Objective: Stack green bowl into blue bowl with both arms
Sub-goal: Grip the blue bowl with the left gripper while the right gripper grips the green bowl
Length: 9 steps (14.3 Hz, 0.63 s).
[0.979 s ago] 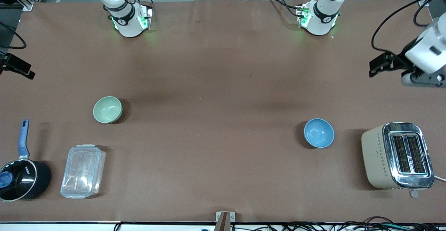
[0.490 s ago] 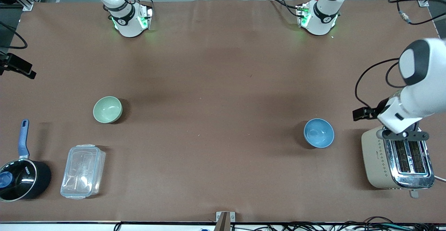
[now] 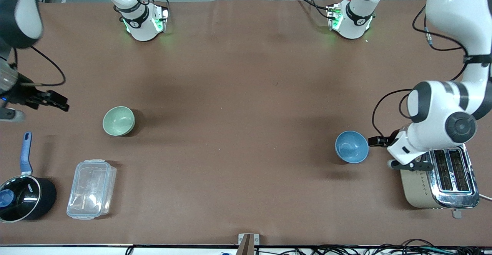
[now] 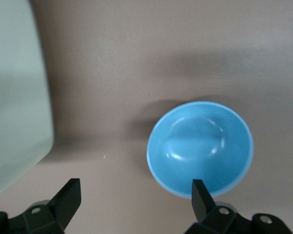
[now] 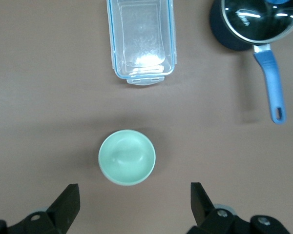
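The small, round, pale mint-green bowl [image 3: 118, 120] sits on the brown table [image 3: 238, 101] toward the right arm's end, and the right claw [image 5: 132, 207], spread wide and empty above it, should be lowered with one finger inside the rim. The left claw [image 4: 134, 204], likewise wide open, hangs beside the small, round, medium-blue bowl [image 3: 351, 146] near the cream and chrome toaster [image 3: 438, 182], and this bowl should be steadied. Only the wrist views show the spread fingers; the front view alone shows both bowls well apart.

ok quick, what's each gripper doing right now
Left gripper: open, empty, over the table beside the blue bowl.
Right gripper: open, empty, over the table near the green bowl.
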{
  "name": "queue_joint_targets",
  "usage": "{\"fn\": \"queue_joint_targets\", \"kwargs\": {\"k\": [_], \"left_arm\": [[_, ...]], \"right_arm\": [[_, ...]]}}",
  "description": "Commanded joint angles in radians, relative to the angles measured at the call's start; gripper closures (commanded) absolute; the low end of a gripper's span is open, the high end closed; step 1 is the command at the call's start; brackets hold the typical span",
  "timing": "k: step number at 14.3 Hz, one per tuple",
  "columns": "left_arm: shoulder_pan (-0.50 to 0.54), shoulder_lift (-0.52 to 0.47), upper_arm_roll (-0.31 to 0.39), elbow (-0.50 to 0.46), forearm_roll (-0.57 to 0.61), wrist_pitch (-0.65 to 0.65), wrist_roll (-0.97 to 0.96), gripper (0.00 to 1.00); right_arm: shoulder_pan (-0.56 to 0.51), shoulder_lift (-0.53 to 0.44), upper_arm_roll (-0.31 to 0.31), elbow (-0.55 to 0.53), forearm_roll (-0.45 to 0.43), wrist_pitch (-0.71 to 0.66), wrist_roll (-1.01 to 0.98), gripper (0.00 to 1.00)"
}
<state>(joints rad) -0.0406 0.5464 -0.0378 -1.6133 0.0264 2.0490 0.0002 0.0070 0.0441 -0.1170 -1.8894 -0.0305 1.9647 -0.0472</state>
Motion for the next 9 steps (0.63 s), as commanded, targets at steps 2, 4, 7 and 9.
{"fn": "queue_joint_targets", "kwargs": {"k": [2, 4, 7, 9], "left_arm": [[-0.012, 0.073, 0.001, 0.006, 0.021, 0.051, -0.005, 0.06], [-0.005, 0.105, 0.000, 0.009, 0.017, 0.065, -0.005, 0.27], [-0.007, 0.127, -0.001, 0.009, 0.012, 0.069, -0.003, 0.62], [0.004, 0.145, -0.005, 0.013, 0.009, 0.076, 0.017, 0.85]], "right_arm": [[-0.036, -0.030, 0.002, -0.314, 0.014, 0.314, -0.057, 0.00], [-0.038, 0.005, 0.002, -0.399, 0.012, 0.416, -0.081, 0.00], [-0.061, 0.103, 0.002, -0.453, 0.012, 0.561, -0.109, 0.00], [-0.061, 0.173, 0.004, -0.461, 0.012, 0.615, -0.109, 0.00]]}}
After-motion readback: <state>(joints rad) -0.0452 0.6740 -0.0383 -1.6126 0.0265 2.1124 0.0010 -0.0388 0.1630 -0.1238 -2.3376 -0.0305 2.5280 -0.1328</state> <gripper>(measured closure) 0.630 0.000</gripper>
